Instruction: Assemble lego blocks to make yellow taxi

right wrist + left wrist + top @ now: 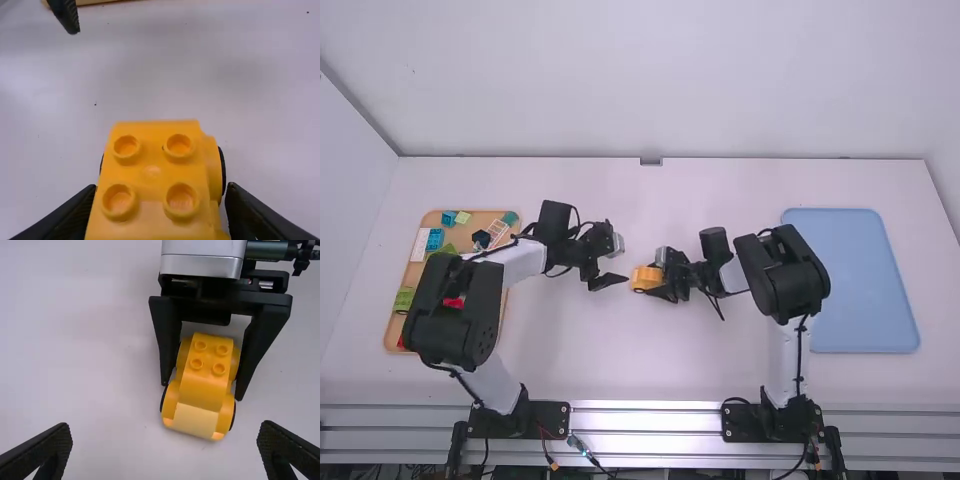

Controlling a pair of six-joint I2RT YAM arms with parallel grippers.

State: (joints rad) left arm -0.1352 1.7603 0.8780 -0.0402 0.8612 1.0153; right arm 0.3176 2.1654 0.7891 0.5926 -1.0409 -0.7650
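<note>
One yellow toy car is pinched by its sides in the right claw, near the middle of the tabletop. Facing it, the left claw is spread wide, apart from the car.

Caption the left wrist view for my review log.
Right gripper holding a yellow toy car, the left gripper open nearby.

Yellow car between black fingers

Passage open between left gripper and yellow car, also above studs; right gripper blocks both flanks
</note>
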